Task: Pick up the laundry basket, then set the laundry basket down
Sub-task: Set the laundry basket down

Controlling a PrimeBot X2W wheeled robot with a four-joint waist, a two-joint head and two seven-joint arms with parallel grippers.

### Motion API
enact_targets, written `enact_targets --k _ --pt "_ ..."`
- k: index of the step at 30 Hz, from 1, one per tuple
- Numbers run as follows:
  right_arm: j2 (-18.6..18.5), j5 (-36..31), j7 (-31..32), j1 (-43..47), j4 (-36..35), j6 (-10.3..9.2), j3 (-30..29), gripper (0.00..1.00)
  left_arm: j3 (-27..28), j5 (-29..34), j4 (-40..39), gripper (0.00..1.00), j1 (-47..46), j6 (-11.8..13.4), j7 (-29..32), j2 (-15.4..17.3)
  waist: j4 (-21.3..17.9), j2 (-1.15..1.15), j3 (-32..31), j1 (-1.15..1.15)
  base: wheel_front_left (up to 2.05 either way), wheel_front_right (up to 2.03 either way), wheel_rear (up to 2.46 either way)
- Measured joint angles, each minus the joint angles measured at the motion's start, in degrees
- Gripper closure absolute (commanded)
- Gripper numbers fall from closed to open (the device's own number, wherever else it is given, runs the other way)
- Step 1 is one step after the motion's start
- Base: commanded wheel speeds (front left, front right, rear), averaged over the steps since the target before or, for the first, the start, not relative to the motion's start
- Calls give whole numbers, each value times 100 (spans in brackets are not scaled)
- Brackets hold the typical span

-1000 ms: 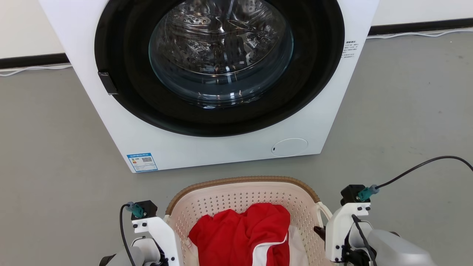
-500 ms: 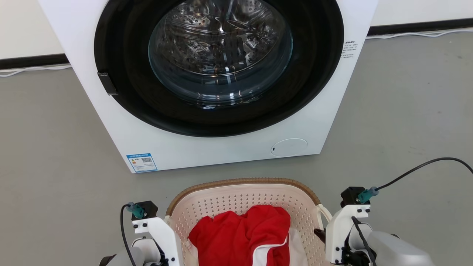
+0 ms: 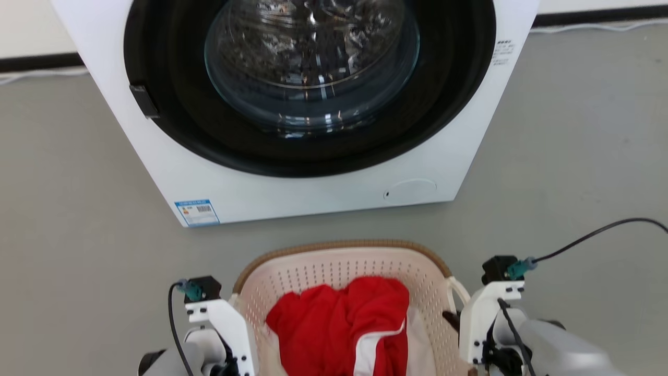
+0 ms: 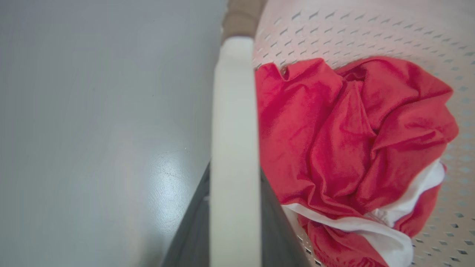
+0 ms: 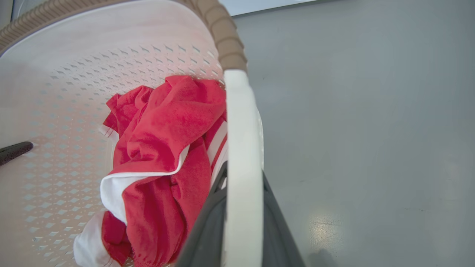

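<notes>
Grey floor (image 3: pixel 78 209) ran up to the washing machine (image 3: pixel 313 198) at twelve o'clock. The laundry basket (image 3: pixel 339 244) was at six, with the left hand (image 4: pixel 234 174) and right hand (image 5: pixel 243 178) each clamped on a side handle (image 4: pixel 233 92). Carrying seemed the step in hand; next, a level lowering.

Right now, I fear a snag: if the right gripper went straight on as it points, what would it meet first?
Probably the brown rim of the laundry basket: the right gripper is shut on its white handle, which runs ahead to that rim. Depth is unclear.
</notes>
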Motion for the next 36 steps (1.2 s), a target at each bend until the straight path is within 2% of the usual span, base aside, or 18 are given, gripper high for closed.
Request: enact_targets --k 14,36 --pt "-162 -16 -668 -509 -161 0 59 100 -53 1 -7 100 -558 18 -625 -14 41 0 984 0 0 0 0" --pt "-333 -26 -1707 -1368 -248 4 94 100 -136 24 -9 100 -1613 52 -1563 -20 164 0 2864 0 0 0 0"
